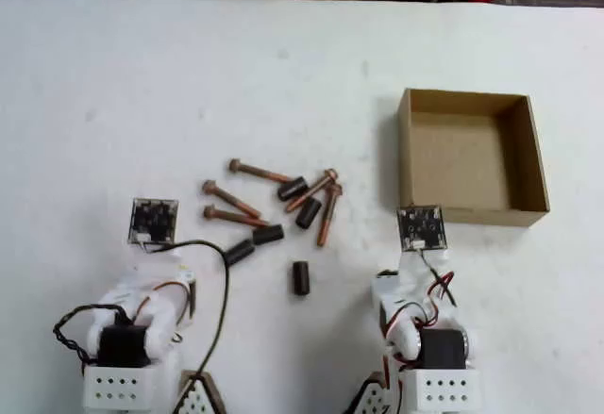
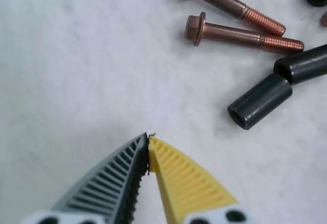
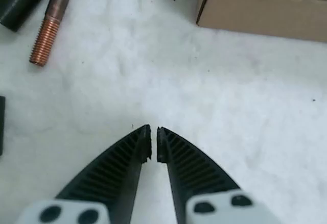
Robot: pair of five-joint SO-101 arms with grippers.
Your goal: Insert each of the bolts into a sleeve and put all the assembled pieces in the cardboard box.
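Several copper bolts (image 1: 229, 199) and several black sleeves (image 1: 268, 235) lie loose in the middle of the white table; one sleeve (image 1: 301, 278) lies apart, nearer the arms. The open cardboard box (image 1: 517, 214) stands at the right with nothing in it. In the left wrist view my left gripper (image 2: 148, 138) is shut on nothing, just short of two bolts (image 2: 240, 34) and two sleeves (image 2: 260, 100). My right gripper (image 3: 154, 143) is shut and holds nothing. It hovers over bare table between a bolt's threaded end (image 3: 48, 27) and the box corner (image 3: 255, 9).
The left arm (image 1: 132, 324) and the right arm (image 1: 425, 334) sit at the table's near edge. A black cable (image 1: 225, 291) runs from the left arm past the nearest sleeve. Bare table spreads to the far side and the left.
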